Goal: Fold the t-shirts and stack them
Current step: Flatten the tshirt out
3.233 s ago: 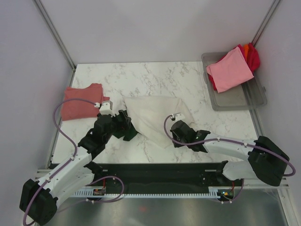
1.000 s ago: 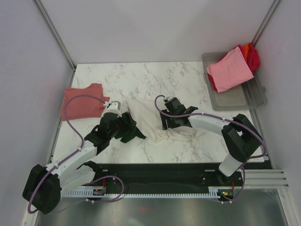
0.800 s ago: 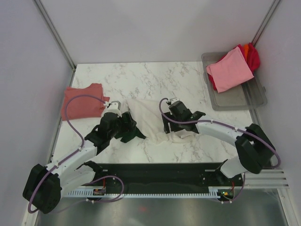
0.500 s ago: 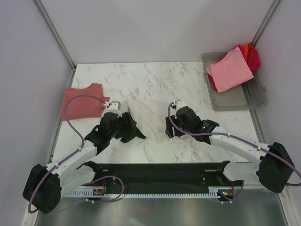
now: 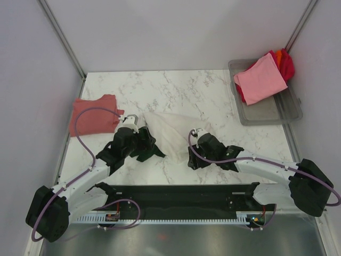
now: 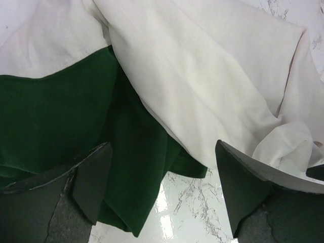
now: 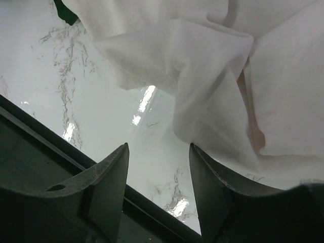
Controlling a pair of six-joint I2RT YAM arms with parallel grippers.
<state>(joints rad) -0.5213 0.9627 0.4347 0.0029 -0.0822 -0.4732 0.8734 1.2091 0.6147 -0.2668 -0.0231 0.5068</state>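
The cream-white t-shirt lies crumpled mid-counter, with the brick-red t-shirt at the left edge. The dark green t-shirt shows under the white one. My left hand is spread wide over the green. My right hand is open beside the white hem.

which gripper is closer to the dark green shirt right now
Left. The left gripper hangs open right over the dark green shirt. The right gripper sits farther off, at the near edge of the white shirt.
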